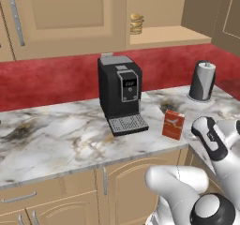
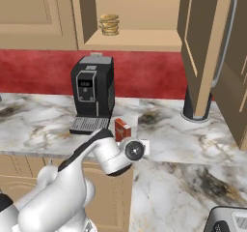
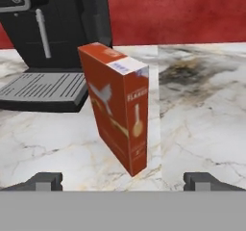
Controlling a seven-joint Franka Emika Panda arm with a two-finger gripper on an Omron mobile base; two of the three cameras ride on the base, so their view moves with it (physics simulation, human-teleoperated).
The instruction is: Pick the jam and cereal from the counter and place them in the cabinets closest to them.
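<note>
Cereal (image 3: pixel 117 105) stands upright on the counter (image 1: pixel 56 139), just right of the coffee machine's (image 1: pixel 119 90) drip tray. The gripper (image 3: pixel 123 181), fingers spread wide and holding nothing, faces the box at counter height. Above, an open cabinet (image 2: pixel 140 42) holds a stacked round item (image 2: pixel 109 24).

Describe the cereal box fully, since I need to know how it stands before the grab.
The cereal box is a small red-orange carton, cardboard by its look, with pale marks on its broad face and a white-blue top edge. It stands upright on the marble counter, just right of the black coffee machine and apart from its drip tray. Nothing touches it but the counter. In the hand view one narrow corner edge faces the open gripper, whose fingertips sit wide on either side.
</note>
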